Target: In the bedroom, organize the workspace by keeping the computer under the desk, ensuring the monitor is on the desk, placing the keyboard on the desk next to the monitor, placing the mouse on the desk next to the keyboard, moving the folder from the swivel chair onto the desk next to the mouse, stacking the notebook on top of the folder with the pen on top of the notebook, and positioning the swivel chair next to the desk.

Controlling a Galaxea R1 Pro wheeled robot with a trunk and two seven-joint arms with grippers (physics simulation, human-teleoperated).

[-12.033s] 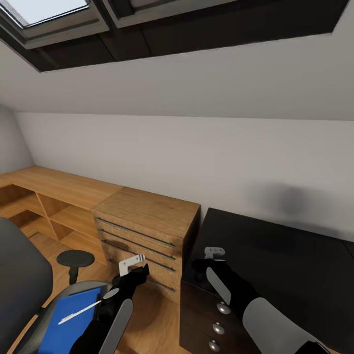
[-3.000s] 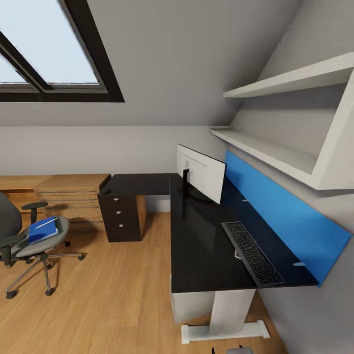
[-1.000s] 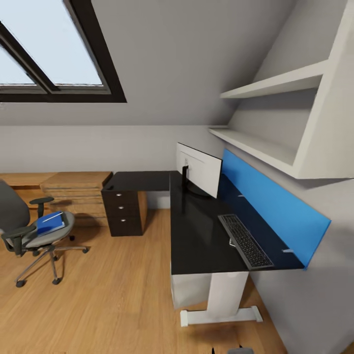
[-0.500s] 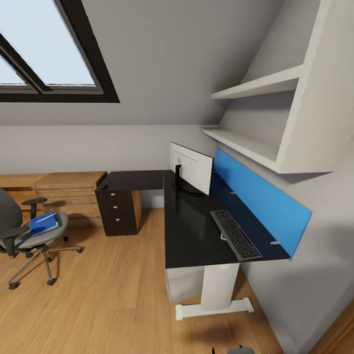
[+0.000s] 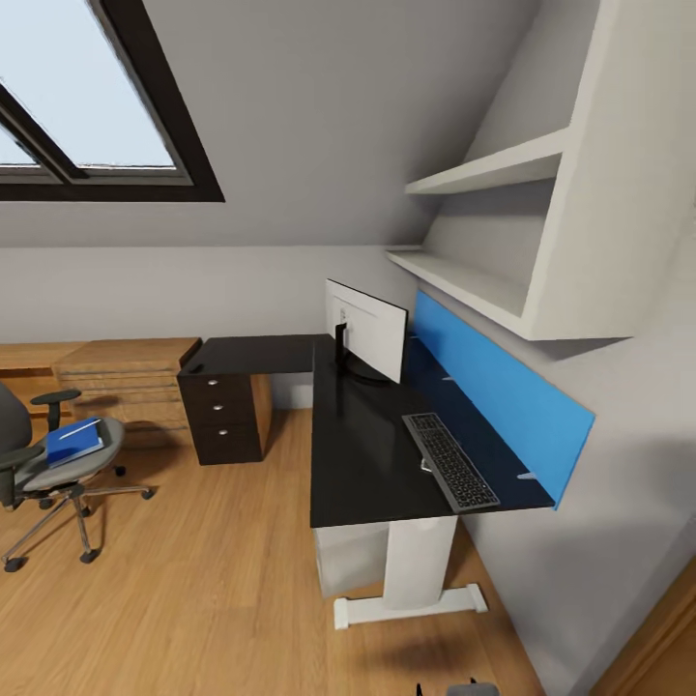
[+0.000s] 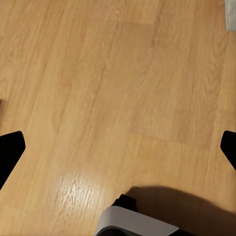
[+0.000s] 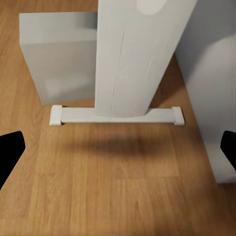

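Observation:
The black L-shaped desk (image 5: pixel 362 454) fills the room's middle. On it stand the monitor (image 5: pixel 367 332), near the corner, and the keyboard (image 5: pixel 449 461), toward the near end by the blue wall panel. The white computer (image 5: pixel 350 557) sits under the desk beside its white leg (image 7: pixel 132 59), and also appears as computer (image 7: pixel 58 54). The swivel chair (image 5: pixel 29 474) stands at far left, away from the desk, carrying the blue folder (image 5: pixel 72 445) with the pen (image 5: pixel 77 430) on it. I cannot make out the mouse or the notebook. My left gripper (image 6: pixel 118 150) and right gripper (image 7: pixel 118 150) hang open over the floor, holding nothing.
A black drawer unit (image 5: pixel 224 418) closes the desk's far wing, with a light wood dresser (image 5: pixel 121 382) beyond it. White shelves (image 5: pixel 483 169) hang above the blue panel (image 5: pixel 498 391). Wooden floor (image 5: pixel 193 580) stretches between the chair and the desk.
The camera has backed away and turned, so desk and chair look smaller and sit further left. The things themselves have not moved.

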